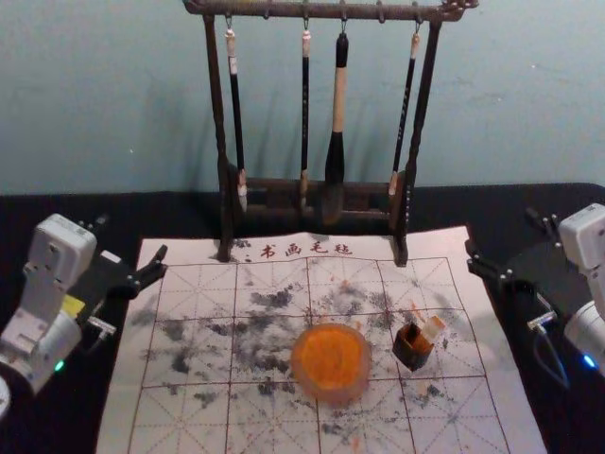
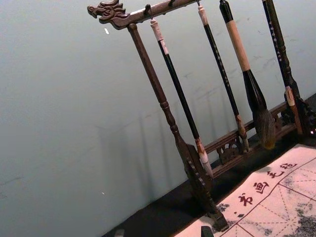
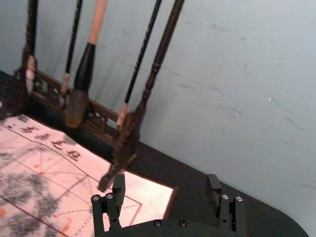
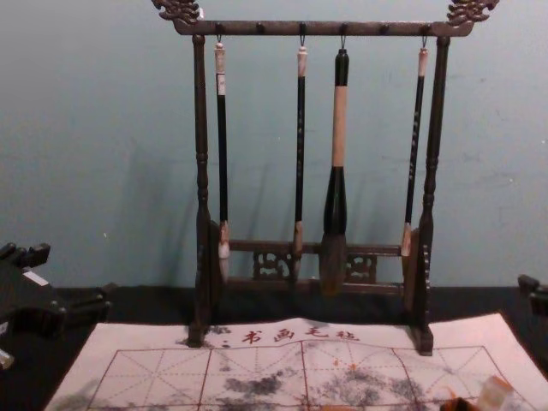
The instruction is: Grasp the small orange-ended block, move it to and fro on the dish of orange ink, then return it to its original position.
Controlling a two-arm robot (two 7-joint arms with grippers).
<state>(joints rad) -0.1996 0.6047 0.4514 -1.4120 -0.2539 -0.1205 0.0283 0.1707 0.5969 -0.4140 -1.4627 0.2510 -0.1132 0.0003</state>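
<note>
My left gripper (image 1: pixel 131 240) is open beside the mat's left edge; in the left wrist view the left gripper's tips (image 2: pixel 163 232) stand wide apart. On the opposite side, my right gripper (image 1: pixel 500 234) is open near the mat's right edge, and the right wrist view shows the right gripper (image 3: pixel 165 181) with nothing between its fingers. The round dish of orange ink (image 1: pixel 331 362) rests on the mat. To its right is a small dark holder (image 1: pixel 413 347) with orange inside. The pale block (image 1: pixel 432 328) with an orange tint sits tilted at that holder; the block (image 4: pixel 494 394) also shows in the chest view.
A dark wooden rack (image 1: pixel 409 170) with several hanging brushes, among them a thick one (image 1: pixel 337 123), stands at the mat's back edge. The ink-stained gridded mat (image 1: pixel 189 416) lies on a black table (image 1: pixel 57 213), with a wall behind.
</note>
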